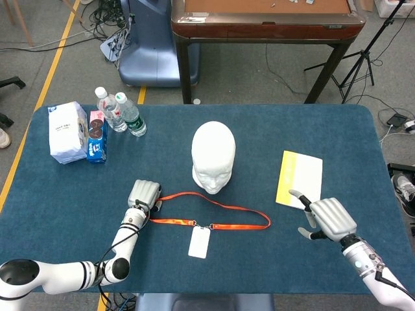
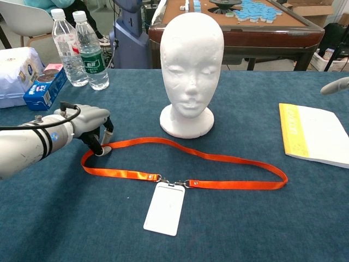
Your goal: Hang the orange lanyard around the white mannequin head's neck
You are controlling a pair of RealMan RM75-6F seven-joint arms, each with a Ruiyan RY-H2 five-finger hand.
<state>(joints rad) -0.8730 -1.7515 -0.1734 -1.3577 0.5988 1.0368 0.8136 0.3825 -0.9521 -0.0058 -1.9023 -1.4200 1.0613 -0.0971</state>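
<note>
The white mannequin head (image 1: 213,157) (image 2: 191,65) stands upright mid-table, facing me. In front of it the orange lanyard (image 1: 214,208) (image 2: 207,158) lies flat in a long loop, its white badge (image 2: 164,208) nearest me. My left hand (image 1: 144,195) (image 2: 87,124) is at the loop's left end with its fingers curled down. Its fingertips (image 2: 102,148) touch the strap there; whether they pinch it is unclear. My right hand (image 1: 327,217) hovers past the loop's right end, fingers spread and holding nothing. Only one of its fingers (image 2: 335,85) shows at the chest view's right edge.
A yellow-and-white booklet (image 1: 299,177) (image 2: 316,134) lies at the right, close to my right hand. Two water bottles (image 2: 82,49), a blue snack box (image 2: 44,90) and a white packet (image 1: 67,131) stand at the back left. A brown table (image 1: 266,16) stands beyond the far edge.
</note>
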